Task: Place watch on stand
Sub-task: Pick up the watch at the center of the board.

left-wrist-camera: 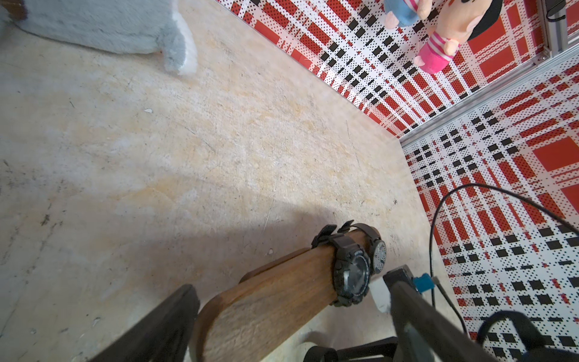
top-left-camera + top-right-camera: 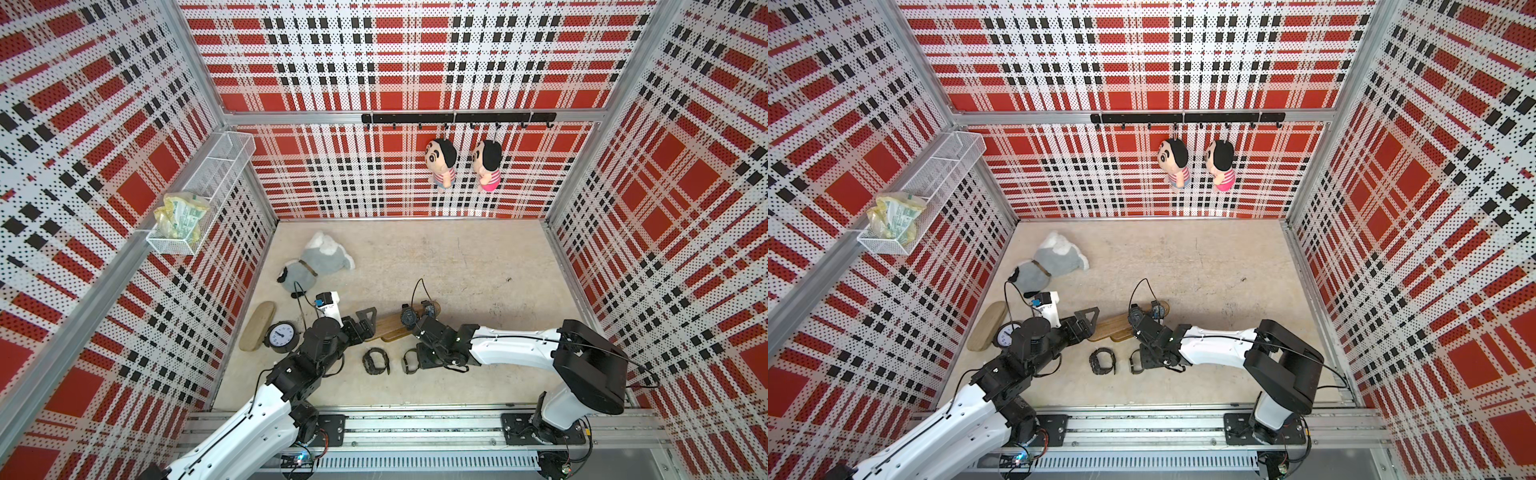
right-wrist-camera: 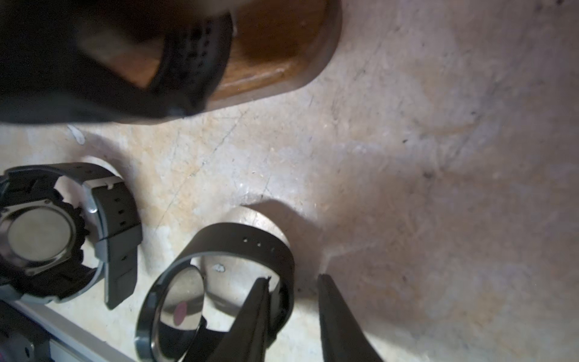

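Nearest you: chunky black watch (image 2: 375, 361), lying on the worktop (image 2: 457, 257) just beside the task watch (image 3: 225, 235).
Your right hand (image 3: 294, 277): narrow, one finger inside that watch's strap loop, one outside, with a gap showing.
Watch: slim dark band, round case, lying on its side, on your side of the stand (image 1: 269, 297).
Stand: brown wooden bar, two black watches (image 1: 349, 275) strapped round its far end.
Your left hand (image 1: 291, 285): wide, fingers either side of the stand's near end.
Further left: clock (image 2: 281, 336), oval board (image 2: 257, 324), grey plush (image 2: 318, 259).
Worktop: beige, scuffed.
Walls (image 2: 415, 62): red plaid; two dolls (image 2: 440, 162) hang at the back.
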Tool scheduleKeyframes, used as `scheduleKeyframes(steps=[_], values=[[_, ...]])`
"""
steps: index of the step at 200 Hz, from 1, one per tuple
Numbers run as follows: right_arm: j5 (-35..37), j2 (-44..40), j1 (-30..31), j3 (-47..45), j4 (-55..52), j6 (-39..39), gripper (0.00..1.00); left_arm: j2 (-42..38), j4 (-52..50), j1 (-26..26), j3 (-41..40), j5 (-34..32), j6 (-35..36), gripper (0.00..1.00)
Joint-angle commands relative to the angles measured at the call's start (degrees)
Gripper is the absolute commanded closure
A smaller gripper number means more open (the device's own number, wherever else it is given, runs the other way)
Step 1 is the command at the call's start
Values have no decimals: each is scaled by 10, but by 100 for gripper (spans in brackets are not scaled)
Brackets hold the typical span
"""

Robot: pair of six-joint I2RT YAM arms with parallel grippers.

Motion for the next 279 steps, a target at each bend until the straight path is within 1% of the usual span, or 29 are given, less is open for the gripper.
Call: scheduleKeyframes(steps=[1, 16, 34, 55, 73, 96, 114, 145, 160, 186, 188, 191, 212, 245, 270, 273, 279], values=[[14, 13, 6, 1, 10, 3, 70, 1, -2, -3, -2, -4, 5, 2], [16, 14, 7, -3, 15, 3, 72, 1, -2, -3, -2, -4, 6, 2], [20, 12, 7, -6, 17, 7, 78, -1, -2, -3, -1, -2, 7, 2], [25, -4, 8, -14, 16, 14, 89, -2, -2, -4, 4, -2, 15, 2], [24, -32, 7, -21, 14, 20, 100, -3, 1, -4, 13, 8, 29, 2], [25, -74, 6, -23, 1, 23, 100, -6, 6, -4, 28, 28, 47, 2], [15, -109, -5, -14, -14, 15, 100, -9, 36, -4, 33, 78, 63, 2], [-28, -172, -62, 12, -37, -22, 100, -1, 133, -7, 26, 195, 53, 2], [-52, -198, -99, 28, -50, -46, 100, 0, 174, -22, 21, 225, 52, 2], [-55, -230, -153, 70, -53, -48, 100, 3, 226, -64, 16, 237, 59, 2], [-75, -233, -156, 75, -79, -77, 100, 3, 229, -66, 16, 237, 60, 2], [-82, -236, -160, 80, -89, -87, 100, 6, 232, -72, 16, 236, 60, 2], [-107, -251, -186, 104, -93, -97, 100, 34, 261, -102, 11, 240, 62, 2], [-146, -266, -197, 121, -64, -94, 100, 91, 334, -160, 6, 239, 56, 2], [-152, -270, -197, 135, -62, -93, 100, 120, 362, -174, 12, 232, 61, 2], [-170, -270, -198, 136, -57, -94, 100, 122, 363, -174, 12, 229, 61, 2], [-172, -272, -198, 138, -57, -95, 100, 125, 365, -174, 14, 221, 62, 2]])
